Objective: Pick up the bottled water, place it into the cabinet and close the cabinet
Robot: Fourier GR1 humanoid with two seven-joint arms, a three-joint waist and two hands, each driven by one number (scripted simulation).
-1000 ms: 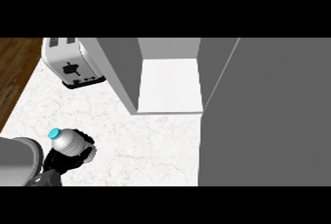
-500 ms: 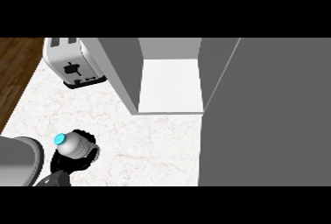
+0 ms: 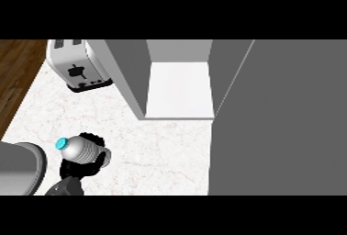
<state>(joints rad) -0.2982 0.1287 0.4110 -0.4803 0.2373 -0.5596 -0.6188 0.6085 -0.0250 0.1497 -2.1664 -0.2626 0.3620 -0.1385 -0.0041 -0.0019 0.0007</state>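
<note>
The water bottle (image 3: 82,150), silvery with a cyan cap (image 3: 62,143), is tilted with its cap pointing left. It is above the marble counter (image 3: 169,151) at the lower left. My left hand (image 3: 82,170) is curled round it from below, black fingers showing at its right side and top. A grey, round-edged object fills the lower left corner. The cabinet (image 3: 180,89) stands open at the middle back, its white inside bare. The hand and bottle are well left of and nearer than this opening. My right hand does not show.
A silver toaster (image 3: 78,69) stands at the back left, beside the cabinet's left wall (image 3: 129,73). The open cabinet door (image 3: 284,119) is a large grey panel covering the right side. Dark wooden floor (image 3: 17,69) lies beyond the counter's left edge.
My left hand has shifted a little to the right with the bottle held in it, and the bottle's cap has dipped slightly. Cabinet and toaster are as before.
</note>
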